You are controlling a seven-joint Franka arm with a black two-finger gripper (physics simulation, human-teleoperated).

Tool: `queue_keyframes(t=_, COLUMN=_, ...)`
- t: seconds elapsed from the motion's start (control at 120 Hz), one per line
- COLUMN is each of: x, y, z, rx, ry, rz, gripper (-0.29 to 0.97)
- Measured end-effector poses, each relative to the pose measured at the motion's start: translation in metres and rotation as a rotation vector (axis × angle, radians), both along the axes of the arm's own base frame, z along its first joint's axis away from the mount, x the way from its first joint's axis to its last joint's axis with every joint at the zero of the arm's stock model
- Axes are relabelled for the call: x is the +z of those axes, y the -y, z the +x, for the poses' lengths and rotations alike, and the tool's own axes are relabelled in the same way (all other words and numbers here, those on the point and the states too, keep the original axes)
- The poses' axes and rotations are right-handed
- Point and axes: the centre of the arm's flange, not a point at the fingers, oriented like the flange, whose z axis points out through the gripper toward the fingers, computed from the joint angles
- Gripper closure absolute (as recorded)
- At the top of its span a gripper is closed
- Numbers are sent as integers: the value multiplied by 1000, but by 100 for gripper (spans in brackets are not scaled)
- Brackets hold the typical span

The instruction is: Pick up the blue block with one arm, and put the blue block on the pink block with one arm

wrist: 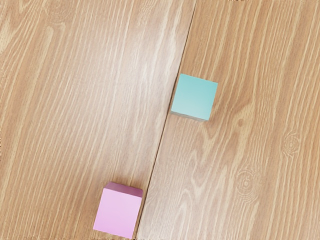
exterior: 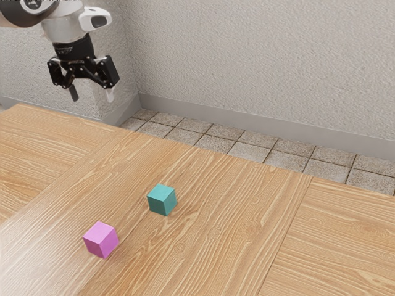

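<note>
Overhead, the two fingers (exterior: 74,92) stand spread apart with only air between them. The gripper (exterior: 92,92) hangs high over the wooden table (exterior: 247,203), well apart from both blocks and with open air on the way down. One blue block (exterior: 162,199) (wrist: 194,96), teal in shade, sits on the wood. One pink block (exterior: 100,239) (wrist: 118,209) lies near it, toward the exterior view's left, not touching. A plank seam (wrist: 165,135) runs between them. Beyond the table are grey floor tiles (exterior: 259,145) and a rough wall (exterior: 265,55).
</note>
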Motion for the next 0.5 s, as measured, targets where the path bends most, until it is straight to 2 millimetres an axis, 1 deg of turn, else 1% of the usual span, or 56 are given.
queue_keyframes(t=0.075, x=-2, y=0, z=-1, rx=61, ry=-5, rz=-1, gripper=0)
queue_keyframes(t=0.117, x=0, y=3, z=-4, rx=87, ry=-1, rz=-2, gripper=0)
queue_keyframes(t=0.133, x=-3, y=3, z=-5, rx=97, ry=-8, rz=-2, gripper=0)
queue_keyframes(t=0.167, x=-5, y=10, z=-10, rx=107, ry=-19, rz=-2, gripper=0)
queue_keyframes(t=0.217, x=2, y=26, z=-20, rx=104, ry=-16, rz=-4, gripper=0)
queue_keyframes(t=0.25, x=1, y=30, z=-24, rx=114, ry=-32, rz=-4, gripper=0)
queue_keyframes(t=0.267, x=-3, y=32, z=-23, rx=121, ry=-47, rz=-2, gripper=0)
queue_keyframes(t=0.317, x=-34, y=33, z=-4, rx=137, ry=-112, rz=17, gripper=0)
queue_keyframes(t=0.358, x=-71, y=35, z=18, rx=139, ry=-170, rz=36, gripper=0)
queue_keyframes(t=0.392, x=-95, y=37, z=32, rx=138, ry=-199, rz=47, gripper=0)
queue_keyframes(t=0.5, x=-171, y=39, z=56, rx=115, ry=-259, rz=62, gripper=0)
